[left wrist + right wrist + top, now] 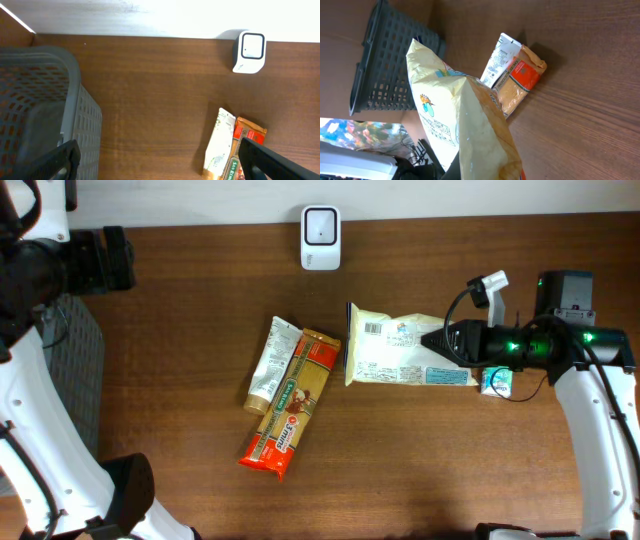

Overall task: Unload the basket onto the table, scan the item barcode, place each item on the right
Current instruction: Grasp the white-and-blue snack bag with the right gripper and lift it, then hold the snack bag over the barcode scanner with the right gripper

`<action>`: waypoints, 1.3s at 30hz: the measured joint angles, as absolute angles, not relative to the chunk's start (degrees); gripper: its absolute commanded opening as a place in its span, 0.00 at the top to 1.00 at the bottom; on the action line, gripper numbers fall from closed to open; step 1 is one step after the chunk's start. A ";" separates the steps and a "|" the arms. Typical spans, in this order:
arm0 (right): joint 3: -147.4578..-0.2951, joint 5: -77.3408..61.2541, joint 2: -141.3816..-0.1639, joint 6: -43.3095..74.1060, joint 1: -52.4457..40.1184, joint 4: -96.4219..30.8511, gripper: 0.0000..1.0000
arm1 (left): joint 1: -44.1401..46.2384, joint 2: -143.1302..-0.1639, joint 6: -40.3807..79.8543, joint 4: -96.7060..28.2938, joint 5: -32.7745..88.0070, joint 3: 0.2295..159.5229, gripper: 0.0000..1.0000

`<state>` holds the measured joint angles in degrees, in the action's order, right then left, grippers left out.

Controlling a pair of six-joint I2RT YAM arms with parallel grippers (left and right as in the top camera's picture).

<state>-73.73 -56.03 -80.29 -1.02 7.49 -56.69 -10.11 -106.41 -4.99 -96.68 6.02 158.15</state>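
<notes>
The bag (pixel 400 348) sits right of centre over the bench (pixel 180 330). Its long axis runs side to side, with one short end toward the pasta packet (pixel 290 405) and tube (pixel 270 363). Its barcode (pixel 372 328) faces up near that end. The right end effector (pixel 442 340) is clenched on the bag's other end, and its arm reaches level from the right edge, pointing toward the centre. The left end effector (pixel 159 150) hangs released beside the basket (pixel 40 100), its fingers (pixel 65 160) spread wide. The scanner (pixel 320 225) stands at the far edge.
</notes>
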 measured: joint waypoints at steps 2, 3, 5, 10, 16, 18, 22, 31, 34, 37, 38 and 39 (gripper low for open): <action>-73.71 -56.03 -80.29 1.63 7.49 -56.84 0.96 | -10.11 -106.41 -4.99 -96.68 6.02 158.15 0.01; -73.73 -56.03 -80.29 3.90 7.49 -56.84 0.96 | -10.11 -106.39 -4.99 -96.68 6.02 158.15 0.01; -73.71 -56.01 -80.29 7.53 7.49 -56.75 0.96 | -10.11 -106.41 -4.99 -96.66 6.02 158.15 0.01; -75.11 -53.04 -80.31 10.33 6.55 -56.86 0.96 | -10.11 -106.41 -4.99 -96.68 6.00 158.15 0.01; -118.17 -16.56 -99.55 13.47 -12.14 -67.66 0.96 | -10.11 -106.41 -4.99 -96.86 6.00 158.15 0.01; -122.45 0.21 -109.03 11.42 -18.57 -61.71 0.96 | -10.11 -106.41 -4.99 -96.66 6.02 158.15 0.01; -122.72 32.36 -118.83 -0.60 -28.93 -42.48 0.96 | -10.11 -106.39 -4.99 -96.68 6.02 158.15 0.01; -123.37 56.05 -137.49 -49.17 -33.45 -2.17 0.96 | -10.11 -106.39 -4.99 -96.66 6.00 158.15 0.01; -123.37 54.94 -138.61 -56.45 -32.93 5.21 0.96 | -10.11 -106.39 -4.99 -96.64 6.00 158.15 0.01; -123.42 51.99 -139.87 -61.17 -31.00 6.17 0.96 | -10.11 -106.39 -4.99 -96.68 6.02 158.15 0.01; -123.42 51.18 -140.64 -61.76 -30.48 6.15 0.96 | -10.11 -106.39 -4.99 -96.66 6.02 158.15 0.01; -123.42 49.36 -141.88 -63.66 -29.85 5.30 0.96 | -10.11 -106.39 -4.99 -96.68 6.02 158.15 0.01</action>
